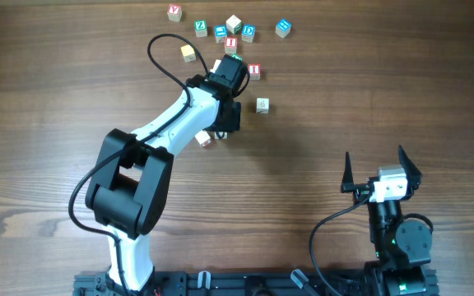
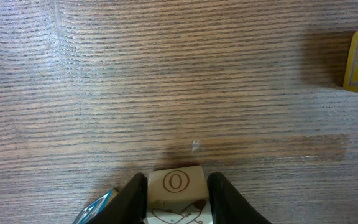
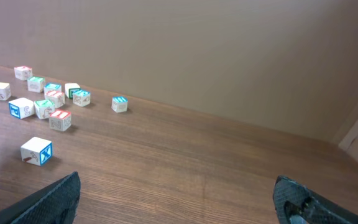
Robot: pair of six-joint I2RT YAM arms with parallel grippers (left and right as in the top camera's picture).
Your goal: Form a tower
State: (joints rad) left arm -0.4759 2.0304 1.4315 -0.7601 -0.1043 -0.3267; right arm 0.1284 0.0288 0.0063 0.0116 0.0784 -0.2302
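Observation:
My left gripper (image 2: 177,182) is shut on a pale wooden cube (image 2: 175,186) with a brown "O" on its face. A dark finger presses each of its sides. From above, the left gripper (image 1: 219,67) is at the near edge of a scatter of letter cubes at the far middle of the table. A red "I" cube (image 1: 231,43) lies just beyond it. The tower is not in view; the cubes I can see look single. My right gripper (image 1: 379,170) stands open and empty at the near right, with bare table between its fingers (image 3: 55,196).
Loose cubes lie at the back: red (image 1: 174,11), green (image 1: 201,27), white (image 1: 234,23), blue (image 1: 282,28), yellow (image 1: 188,53), red (image 1: 254,71). A pale one (image 1: 262,104) and another (image 1: 204,138) lie beside the left arm. A blue cube (image 2: 95,208) is next to the left finger.

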